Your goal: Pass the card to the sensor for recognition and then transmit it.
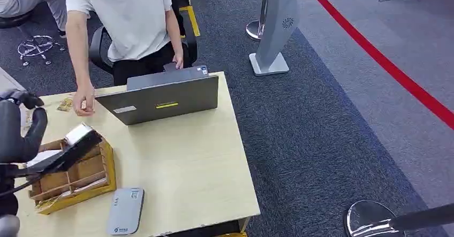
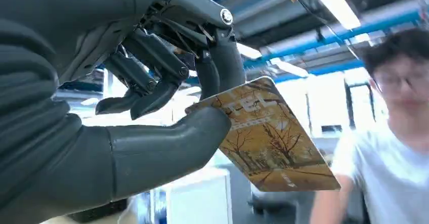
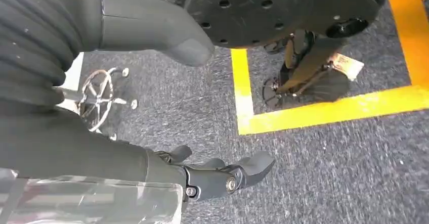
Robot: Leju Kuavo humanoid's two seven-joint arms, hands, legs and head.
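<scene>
Here, the left hand (image 2: 152, 107) pinches the card (image 2: 268, 138) between thumb and fingers, above the wooden tray (image 1: 75, 181).
The right hand (image 3: 212, 176) hangs empty, fingers loosely apart; the grey sensor (image 1: 125, 211) lies near the tray.

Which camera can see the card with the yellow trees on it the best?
The left wrist view. There the card is big and close, its yellow tree picture plain, pinched between the left hand's thumb and fingers. In the head view the card can't be made out. The right wrist view looks at the floor.
</scene>
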